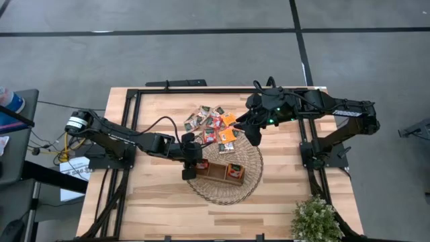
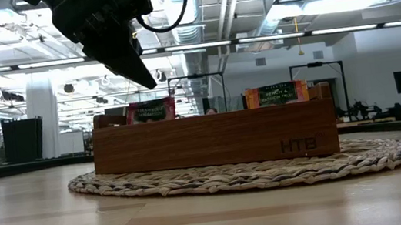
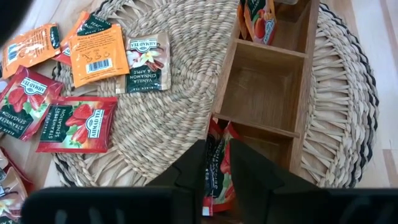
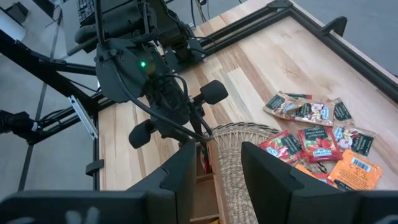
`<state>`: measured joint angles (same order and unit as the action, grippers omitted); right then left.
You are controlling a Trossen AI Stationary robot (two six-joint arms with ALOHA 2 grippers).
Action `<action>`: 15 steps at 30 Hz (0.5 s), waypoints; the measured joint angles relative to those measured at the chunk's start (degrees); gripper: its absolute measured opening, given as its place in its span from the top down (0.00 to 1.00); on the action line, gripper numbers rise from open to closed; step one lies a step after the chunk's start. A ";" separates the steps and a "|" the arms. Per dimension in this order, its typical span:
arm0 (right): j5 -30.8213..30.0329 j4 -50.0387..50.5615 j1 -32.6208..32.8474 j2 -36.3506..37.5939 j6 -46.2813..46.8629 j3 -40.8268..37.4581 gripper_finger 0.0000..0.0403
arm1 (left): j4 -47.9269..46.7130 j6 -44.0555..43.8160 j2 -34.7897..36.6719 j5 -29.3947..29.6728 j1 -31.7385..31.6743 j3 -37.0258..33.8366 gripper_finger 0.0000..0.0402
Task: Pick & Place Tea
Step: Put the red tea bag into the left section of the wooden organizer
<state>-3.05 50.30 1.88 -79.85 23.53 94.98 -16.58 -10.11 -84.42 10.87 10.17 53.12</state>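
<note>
Loose tea sachets [image 1: 213,124], red, orange and pale, lie at the far edge of a round wicker mat [image 1: 225,191] and on the table beside it. A wooden tray [image 1: 216,171] with three compartments sits on the mat. A red sachet [image 3: 214,168] stands on edge in its left compartment, and an orange one [image 2: 276,93] in the right. My left gripper [image 3: 217,180] hovers over the left compartment, open a little, its tips [image 2: 152,84] just above the red sachet [image 2: 150,110]. My right gripper [image 4: 217,168] hangs open high over the pile.
A potted plant [image 1: 314,218] stands at the table's near right corner. Black frame rails [image 1: 134,134] run along the left, far and right sides. Bare wood lies in front of the mat, toward the near edge.
</note>
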 joint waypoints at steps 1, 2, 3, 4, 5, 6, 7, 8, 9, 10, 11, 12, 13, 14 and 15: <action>0.02 0.00 0.00 0.00 0.00 0.00 0.71 | 0.00 0.00 0.00 0.00 0.00 0.00 0.82; 0.01 0.00 0.00 0.00 0.00 0.00 0.71 | 0.00 0.00 0.00 0.00 0.00 0.00 0.81; 0.00 0.00 0.01 0.00 0.00 0.00 0.71 | 0.00 0.00 0.00 0.00 0.00 0.00 0.80; 0.02 0.00 -0.01 0.00 0.00 0.00 0.71 | 0.00 0.00 0.01 0.12 0.00 0.00 0.79; 0.02 0.00 0.01 0.00 0.00 0.00 0.71 | 0.00 0.00 0.10 0.47 0.03 0.00 0.79; 0.02 0.02 0.03 0.00 0.00 0.00 0.71 | -0.01 -0.01 0.33 0.74 0.11 0.00 0.78; 0.03 0.02 0.03 0.00 0.00 0.00 0.71 | 0.07 0.00 0.70 1.25 0.23 0.00 0.78; 0.04 0.02 0.03 0.00 0.00 0.00 0.71 | 0.39 0.00 1.16 1.93 0.35 0.00 0.78; 0.02 0.02 0.03 0.00 0.00 0.00 0.71 | 0.70 0.00 1.74 2.38 0.37 0.00 0.78; 0.02 0.02 0.03 0.00 0.00 0.00 0.71 | 0.86 0.02 2.41 2.66 0.37 -0.01 0.78; 0.02 0.02 0.03 0.00 -0.02 0.00 0.71 | 0.85 0.02 3.21 3.03 0.37 0.00 0.78; 0.02 0.02 0.01 0.00 -0.02 0.00 0.71 | 1.07 0.02 3.85 3.93 0.37 0.00 0.78; 0.02 0.02 0.01 0.00 -0.02 0.00 0.71 | 1.36 0.02 4.58 5.52 0.34 0.00 0.78; 0.02 0.02 0.01 0.00 -0.04 0.00 0.71 | 1.24 0.02 5.41 8.30 0.33 -0.01 0.78; 0.02 0.02 0.01 0.00 -0.04 0.00 0.71 | 1.31 -0.01 6.21 12.35 0.24 -0.01 0.78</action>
<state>-3.03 50.33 1.90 -79.85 23.49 94.98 -15.27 -10.12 -78.21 23.22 10.41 53.11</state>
